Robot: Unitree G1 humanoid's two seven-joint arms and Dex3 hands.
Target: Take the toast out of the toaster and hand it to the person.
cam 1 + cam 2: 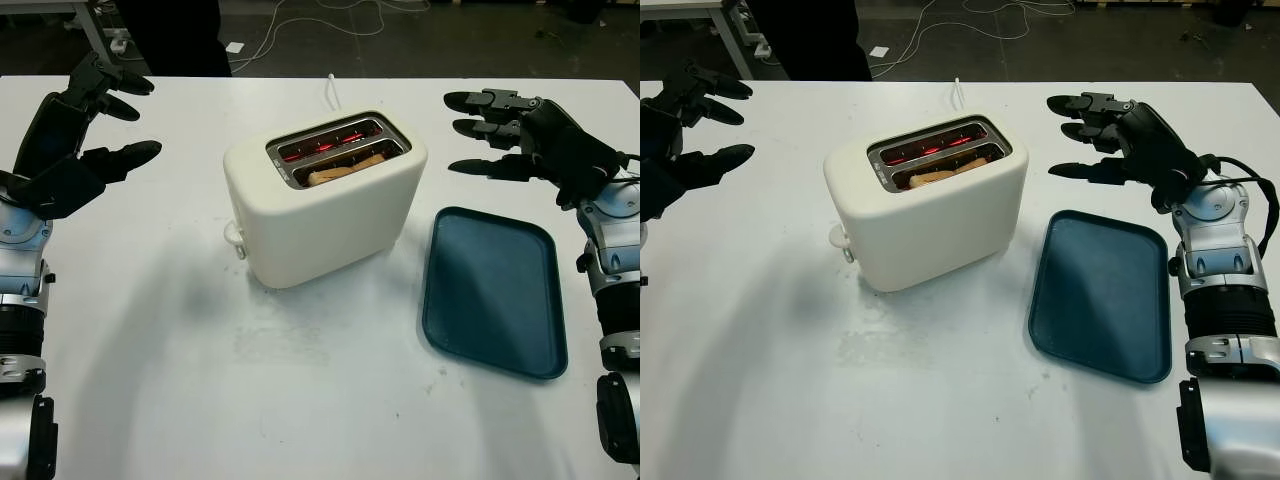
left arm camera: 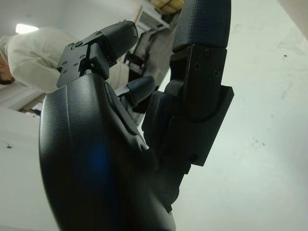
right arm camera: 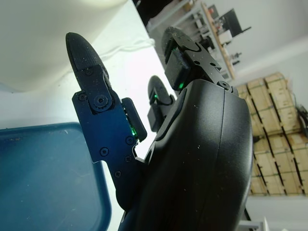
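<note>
Toast is what I must take, but I start with the big things. On the white table the cream toaster stands in the middle, and a blue tray lies just beside it on my right. The toast sits deep in the near slot, only its top edge showing; the far slot glows red. I judge it light, dry and brittle, and probably hot, so I should pinch the top edge softly. My left hand is open, raised well left of the toaster. My right hand is open too, holding nothing, above the tray's far end.
</note>
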